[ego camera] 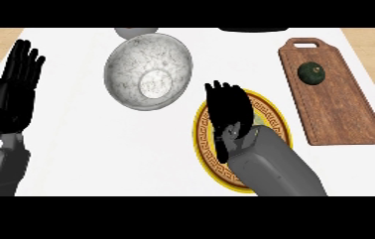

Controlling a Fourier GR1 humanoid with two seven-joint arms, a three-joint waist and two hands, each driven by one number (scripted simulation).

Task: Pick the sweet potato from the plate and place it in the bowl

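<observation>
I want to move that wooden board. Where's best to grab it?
Probably the handle at the far end of the wooden board, from above: it narrows and has a slot for fingers. Keep it level; a round green thing sits on it.

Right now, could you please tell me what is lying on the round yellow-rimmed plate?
The robot hand on the right and its grey forearm lie over the round yellow-rimmed plate, leaving only its patterned rim and a pale strip visible. No sweet potato shows; anything beneath the hand is covered.
</observation>
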